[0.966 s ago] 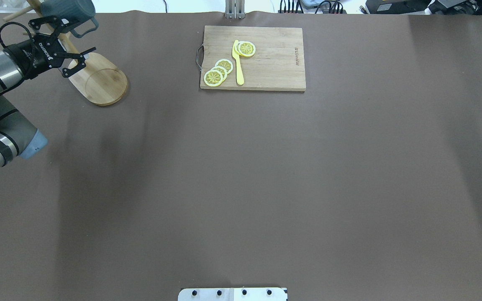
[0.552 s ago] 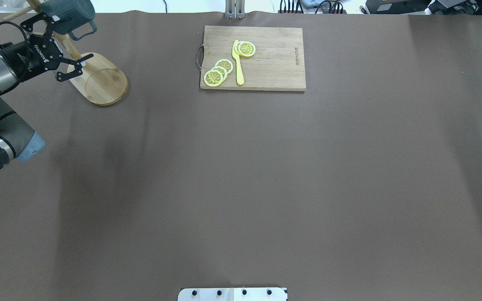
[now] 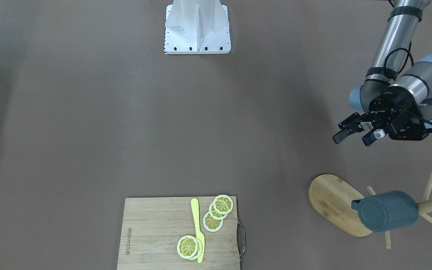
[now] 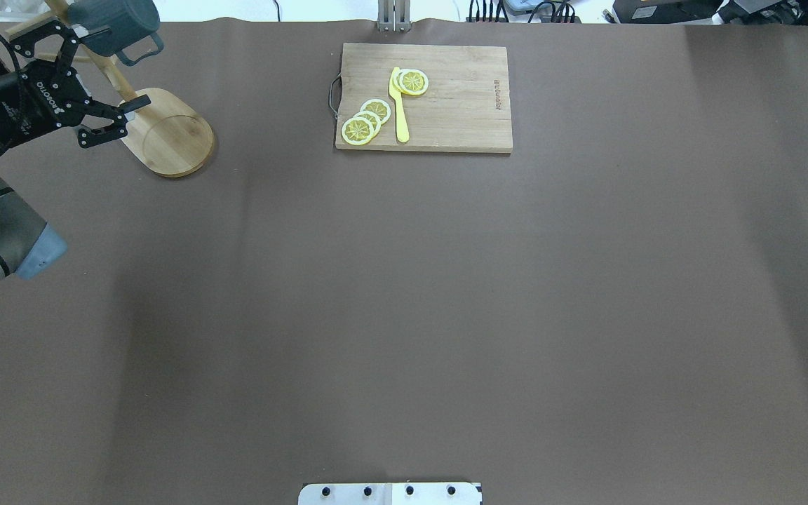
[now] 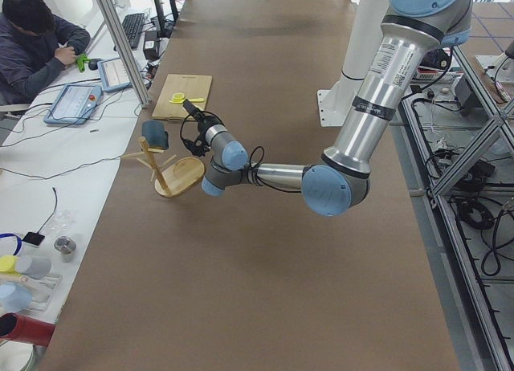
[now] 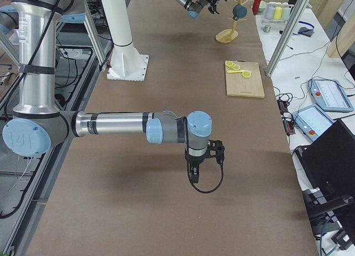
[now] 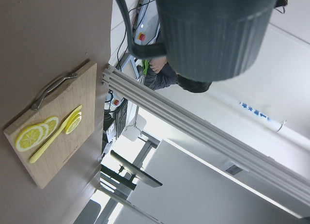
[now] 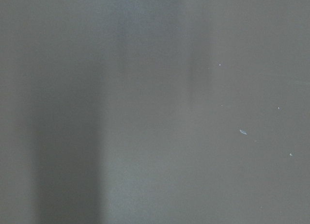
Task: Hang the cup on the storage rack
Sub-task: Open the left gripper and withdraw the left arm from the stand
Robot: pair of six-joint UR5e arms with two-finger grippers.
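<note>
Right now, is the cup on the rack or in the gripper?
On the rack. The cup hangs tipped sideways high on the storage rack, while the open left gripper is apart from it, holding nothing.

Right wrist-mounted view: a plain grey-brown table surface (image 8: 160, 180) fills the whole field. A darker, soft-edged shadow band (image 8: 68, 151) runs vertically down the left part. A small pale fleck (image 8: 243, 132) and a few tiny light specks (image 8: 220, 65) lie at right

Bright even light, soft broad shadows, right wrist view dim, blurry
</note>
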